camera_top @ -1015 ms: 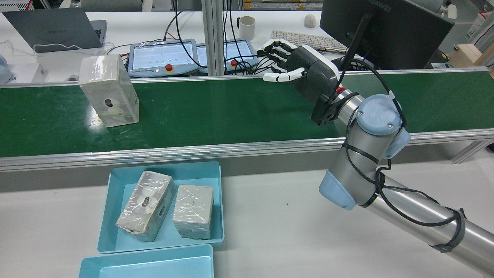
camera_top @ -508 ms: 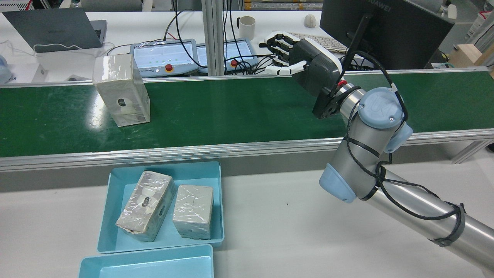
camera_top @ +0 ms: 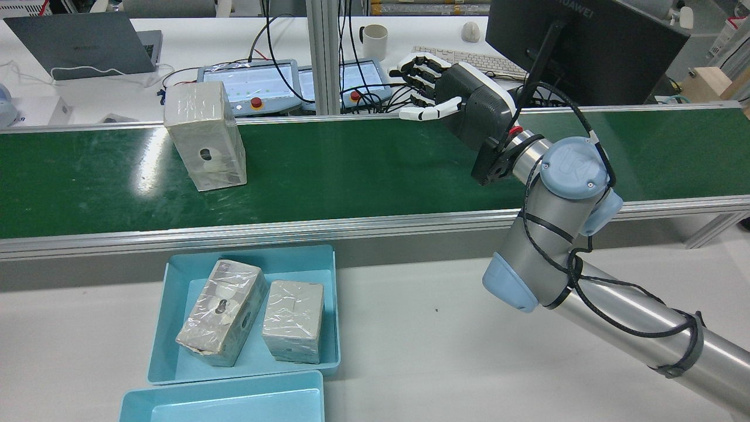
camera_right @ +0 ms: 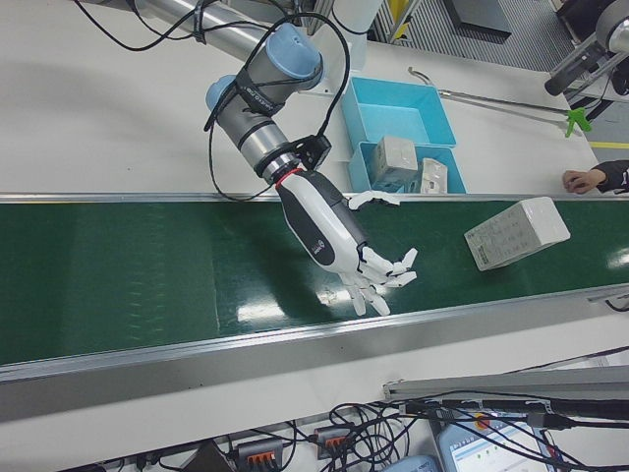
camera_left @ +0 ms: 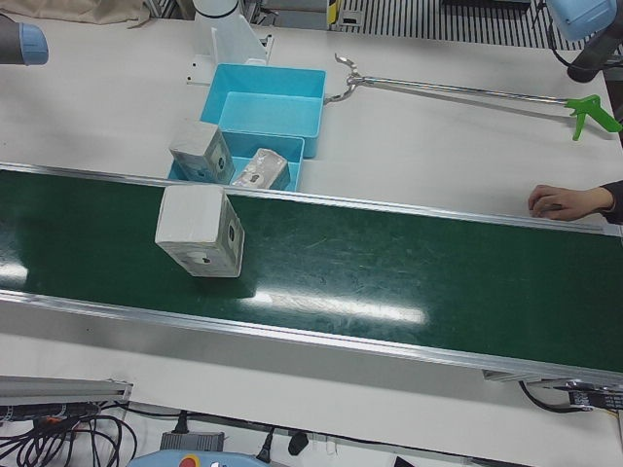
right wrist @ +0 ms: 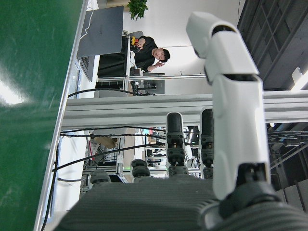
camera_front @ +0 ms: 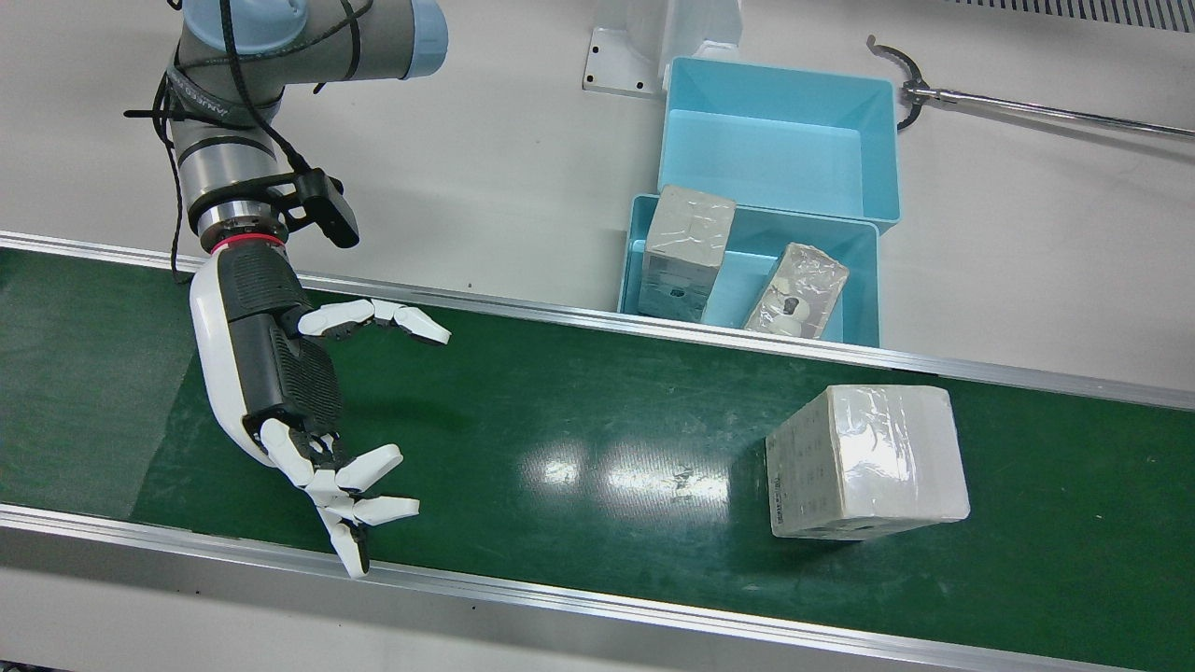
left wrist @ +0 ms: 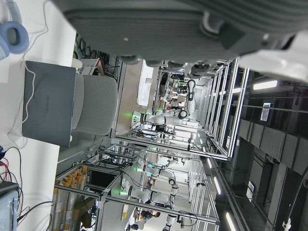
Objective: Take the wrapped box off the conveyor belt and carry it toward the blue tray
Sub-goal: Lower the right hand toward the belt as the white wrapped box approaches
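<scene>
Front view is showing the right hand (camera_front: 280, 373) hovering with fingers (camera_front: 373, 509) spread and empty, well apart from the wrapped box (camera_front: 864, 462) standing on the conveyor belt (camera_front: 579, 420), so a mistimed reach is risking toppling it.

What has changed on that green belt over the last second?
The wrapped box has ridden along the conveyor belt toward the right hand, upright throughout. That hand has barely shifted, hovering open above the belt's far edge, holding nothing. The blue tray and its two boxes stayed put.
</scene>
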Controlling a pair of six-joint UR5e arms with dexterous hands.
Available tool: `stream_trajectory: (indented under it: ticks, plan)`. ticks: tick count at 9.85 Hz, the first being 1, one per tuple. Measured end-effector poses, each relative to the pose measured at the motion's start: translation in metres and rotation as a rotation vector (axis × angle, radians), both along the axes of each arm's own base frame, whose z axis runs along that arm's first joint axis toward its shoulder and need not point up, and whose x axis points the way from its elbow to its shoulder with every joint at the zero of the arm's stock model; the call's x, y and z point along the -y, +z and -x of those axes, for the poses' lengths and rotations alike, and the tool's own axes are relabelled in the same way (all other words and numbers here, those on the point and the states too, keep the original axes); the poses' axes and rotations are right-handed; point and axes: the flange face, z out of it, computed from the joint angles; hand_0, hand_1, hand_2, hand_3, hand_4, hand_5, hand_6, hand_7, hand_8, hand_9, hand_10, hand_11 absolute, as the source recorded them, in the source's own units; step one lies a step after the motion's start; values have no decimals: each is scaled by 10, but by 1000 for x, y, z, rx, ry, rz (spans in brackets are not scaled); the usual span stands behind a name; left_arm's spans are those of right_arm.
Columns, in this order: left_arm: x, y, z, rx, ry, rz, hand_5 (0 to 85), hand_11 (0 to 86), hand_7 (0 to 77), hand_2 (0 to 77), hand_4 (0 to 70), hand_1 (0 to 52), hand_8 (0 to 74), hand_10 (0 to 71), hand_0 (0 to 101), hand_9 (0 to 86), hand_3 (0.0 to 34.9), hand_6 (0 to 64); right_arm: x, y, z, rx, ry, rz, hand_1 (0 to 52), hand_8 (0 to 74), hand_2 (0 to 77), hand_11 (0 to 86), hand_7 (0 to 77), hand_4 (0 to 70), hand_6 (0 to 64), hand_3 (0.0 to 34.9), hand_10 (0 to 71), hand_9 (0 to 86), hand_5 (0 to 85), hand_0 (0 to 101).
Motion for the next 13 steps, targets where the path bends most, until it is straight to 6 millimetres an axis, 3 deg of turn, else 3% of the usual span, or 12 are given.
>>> stream_trajectory:
  ticks: [1,4,5,7,11,12,13]
  plan:
    - [0,0,0,0,0,0,11,0,0,11,0,0,0,5,0,0,0,0,-1,1,1,-1,-2,0,136,11,191,16,295,142,60,220,5,76,436,487]
    - [0,0,0,0,0,0,11,0,0,5,0,0,0,5,0,0,0,0,-2,0,4,-3,-9,-1,109,0,125,16,289,142,22,229,5,71,415,475]
    - [0,0,0,0,0,0,11,0,0,11,0,0,0,0,0,0,0,0,-2,0,4,-4,-9,0,147,0,142,16,278,87,33,284,0,60,398,465]
    - [0,0,0,0,0,0,11,0,0,5,0,0,0,5,0,0,0,0,-2,1,5,-5,-10,0,147,0,185,16,273,87,33,286,0,60,398,473]
    - [0,0,0,0,0,0,11,0,0,5,0,0,0,5,0,0,0,0,-2,0,7,-7,-12,-1,164,0,196,16,267,87,33,283,0,54,398,476]
    - [0,0,0,0,0,0,11,0,0,5,0,0,0,5,0,0,0,0,-3,0,9,-10,-13,0,147,0,202,11,267,93,33,260,0,54,409,475]
    - [0,0,0,0,0,0,11,0,0,5,0,0,0,5,0,0,0,0,-3,2,11,-13,-16,2,153,0,213,16,273,87,38,262,0,54,409,475]
